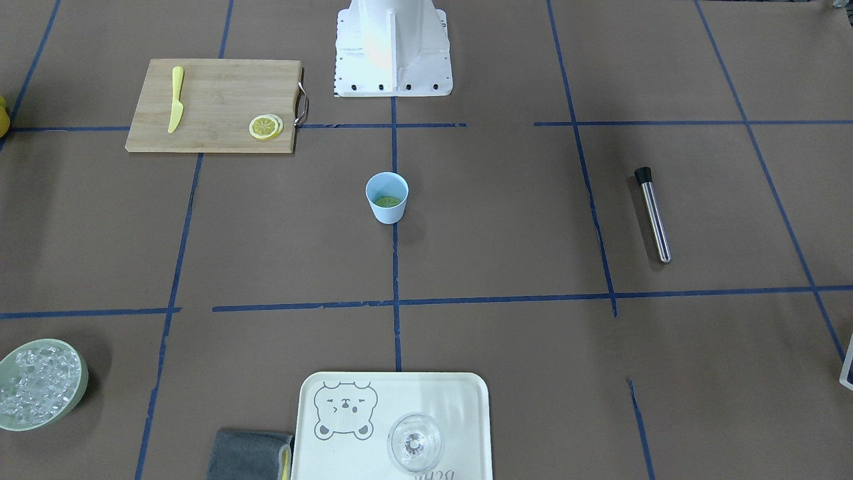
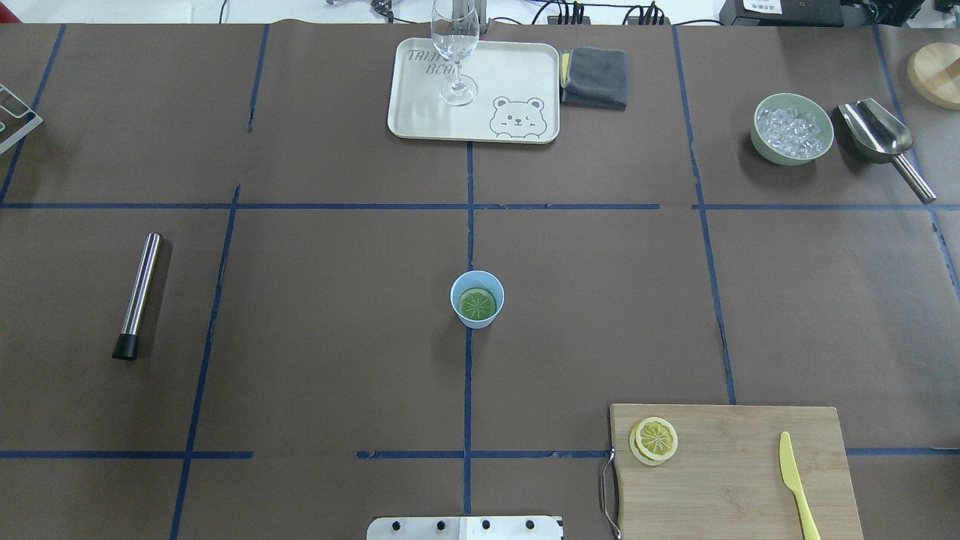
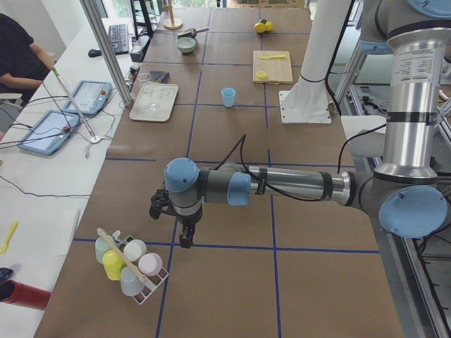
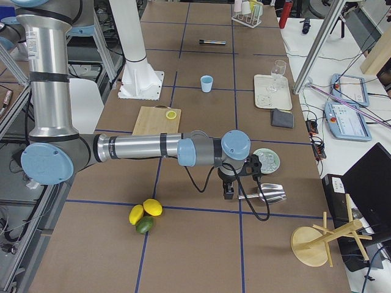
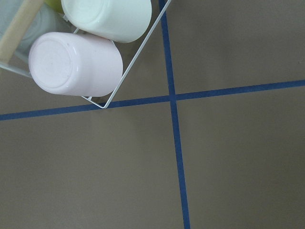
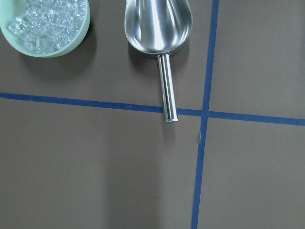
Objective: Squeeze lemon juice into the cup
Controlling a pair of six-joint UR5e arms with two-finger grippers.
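Lime slice (image 2: 478, 303) lies inside the cup (image 2: 477, 322) at table centre; the squeeze step is judged complete. Left gripper (image 3: 184, 238) and right gripper (image 4: 228, 193) hang at opposite table ends, and whether either is spread or closed cannot be told. No further reach appears necessary.

A brown paper-covered table (image 1: 506, 220) gridded with blue tape (image 1: 395, 267), white bench (image 3: 42, 211) alongside.

Robot lab: taped-grid table (image 2: 300, 337), tablets (image 3: 44, 134).

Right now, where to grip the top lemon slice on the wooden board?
Probably pinch the thin round yellow lemon slice across its rim from straight above: it lies flat on the wooden cutting board, overlapping a second slice, so no side access.
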